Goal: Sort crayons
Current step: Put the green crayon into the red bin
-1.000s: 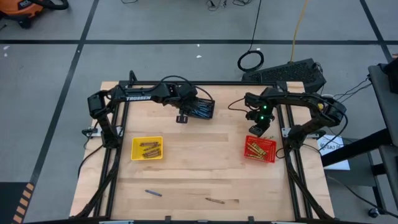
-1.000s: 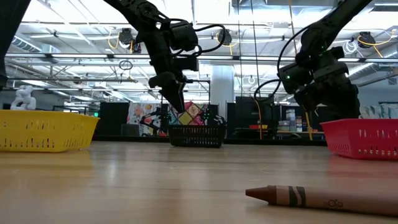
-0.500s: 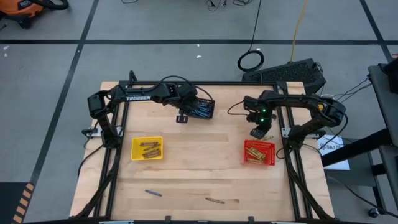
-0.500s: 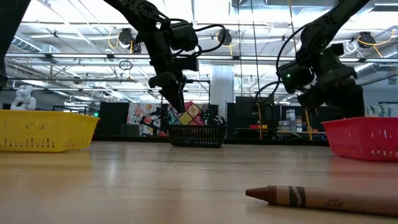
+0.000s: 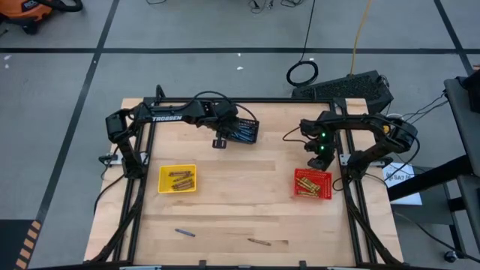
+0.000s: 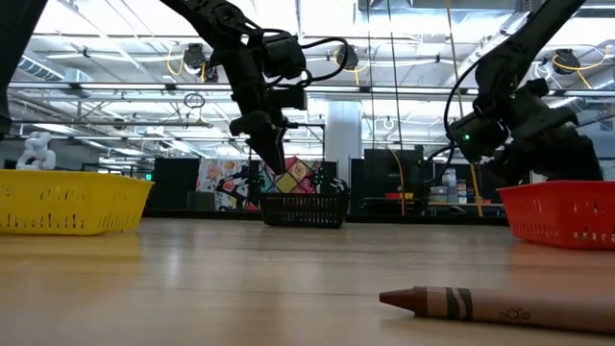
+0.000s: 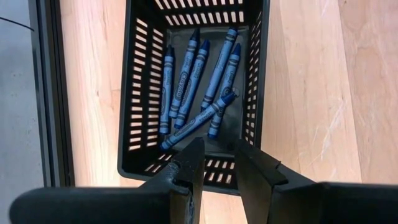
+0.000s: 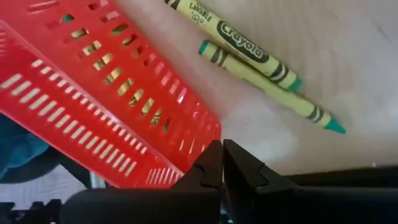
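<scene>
1. Left pincer (image 7: 219,163) hangs released above the black basket (image 5: 245,129) of blue crayons (image 7: 198,92), far on the desk (image 5: 240,195).
2. Right pincer (image 8: 222,163) is clenched, empty, at the red basket (image 5: 313,183); two loose crayons (image 5: 259,242) lie near.

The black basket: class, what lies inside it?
Inside the black basket lie blue crayons, about seven, one slanting across the others' lower ends. The left hand covers part of its near wall.
</scene>
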You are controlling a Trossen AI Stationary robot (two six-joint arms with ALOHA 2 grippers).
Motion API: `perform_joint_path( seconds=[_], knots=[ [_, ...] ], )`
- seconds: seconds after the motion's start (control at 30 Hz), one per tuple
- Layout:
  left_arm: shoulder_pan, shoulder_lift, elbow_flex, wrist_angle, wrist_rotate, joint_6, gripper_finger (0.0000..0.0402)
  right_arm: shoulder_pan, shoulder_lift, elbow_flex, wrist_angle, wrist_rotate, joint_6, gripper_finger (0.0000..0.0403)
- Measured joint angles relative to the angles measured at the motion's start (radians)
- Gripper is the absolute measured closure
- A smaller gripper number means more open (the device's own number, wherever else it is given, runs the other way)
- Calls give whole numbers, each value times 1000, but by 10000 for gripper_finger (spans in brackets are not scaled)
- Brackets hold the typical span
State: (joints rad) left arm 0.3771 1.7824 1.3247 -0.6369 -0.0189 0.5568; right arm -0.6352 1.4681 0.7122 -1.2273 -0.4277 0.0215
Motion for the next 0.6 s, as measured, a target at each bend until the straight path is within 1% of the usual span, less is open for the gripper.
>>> perform_joint_path(
  seconds=[0.27,0.6],
  knots=[
    [0,0,0,3,0,0,317,-1,4,-25,111,-19,-7,403],
    [0,0,0,3,0,0,317,-1,18,-36,140,-18,21,403]
  ],
)
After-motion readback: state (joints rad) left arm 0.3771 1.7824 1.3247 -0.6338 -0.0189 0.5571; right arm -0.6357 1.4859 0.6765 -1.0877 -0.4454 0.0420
